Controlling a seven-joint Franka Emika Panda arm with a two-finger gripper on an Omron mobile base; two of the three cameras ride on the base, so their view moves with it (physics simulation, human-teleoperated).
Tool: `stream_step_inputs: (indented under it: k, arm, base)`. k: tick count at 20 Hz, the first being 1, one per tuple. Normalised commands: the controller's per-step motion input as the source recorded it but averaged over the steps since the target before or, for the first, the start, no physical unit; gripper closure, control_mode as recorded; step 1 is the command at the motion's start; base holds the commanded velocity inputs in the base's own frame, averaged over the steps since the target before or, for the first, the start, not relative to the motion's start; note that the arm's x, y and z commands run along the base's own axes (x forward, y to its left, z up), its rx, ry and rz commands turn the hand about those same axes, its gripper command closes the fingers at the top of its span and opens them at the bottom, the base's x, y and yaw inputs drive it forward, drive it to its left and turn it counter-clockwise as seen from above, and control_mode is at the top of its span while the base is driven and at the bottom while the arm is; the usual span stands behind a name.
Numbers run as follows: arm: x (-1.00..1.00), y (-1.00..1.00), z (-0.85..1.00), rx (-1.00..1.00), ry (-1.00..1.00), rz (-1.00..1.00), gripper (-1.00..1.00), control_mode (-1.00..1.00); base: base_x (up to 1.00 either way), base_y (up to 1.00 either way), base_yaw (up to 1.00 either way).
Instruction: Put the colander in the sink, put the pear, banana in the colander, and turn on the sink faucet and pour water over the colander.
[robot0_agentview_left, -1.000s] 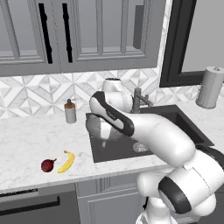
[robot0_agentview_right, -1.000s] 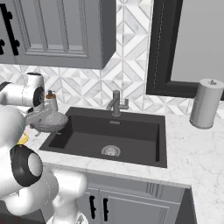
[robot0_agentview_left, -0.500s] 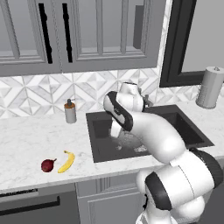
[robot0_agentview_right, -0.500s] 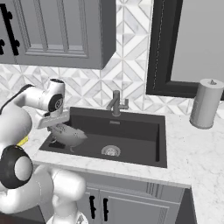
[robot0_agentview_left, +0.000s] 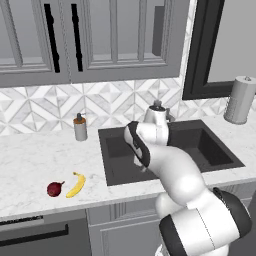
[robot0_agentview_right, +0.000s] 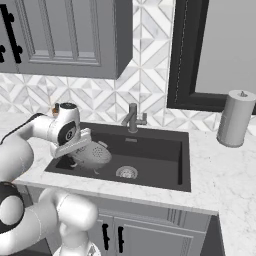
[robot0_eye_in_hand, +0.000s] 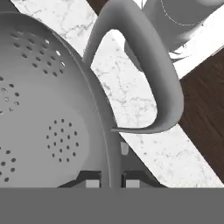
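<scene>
Colander (robot0_agentview_right: 94, 154) is showing grey metal, dotted with clustered small holes; sink (robot0_agentview_right: 155, 160) is presenting dark grey; banana (robot0_agentview_left: 77, 184) is showing yellow with dark tips; at its 9 o'clock, pear (robot0_agentview_left: 55, 188) is appearing dark red; counter (robot0_agentview_left: 35, 160) is displaying white marble veining.

In my hand view the round grey perforated metal colander (robot0_eye_in_hand: 48, 109) runs off the left edge. In my left base view, my arm hides the colander inside the dark rectangular sink (robot0_agentview_left: 210, 150).

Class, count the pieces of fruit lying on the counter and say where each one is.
2. The pear and the banana lie close together on the counter, left of the sink, pear farther left.
</scene>
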Motion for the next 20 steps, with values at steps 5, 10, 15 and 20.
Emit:
stream_step_inputs:
  k: [5,10,15,20]
  arm:
    - [0.67,0.01,0.14,-0.23,0.01,-0.55,1.0,-1.0]
    - [0.85,0.2,0.18,-0.19,0.08,-0.66,1.0,-1.0]
    - [0.58,0.25,0.0,-0.15,0.0,-0.69,1.0,-1.0]
    - [0.29,0.36,0.02,-0.09,0.03,-0.65,1.0,-1.0]
  base:
    - [0.0,0.0,0.0]
    - [0.0,0.0,0.0]
    - [0.0,0.0,0.0]
    - [0.0,0.0,0.0]
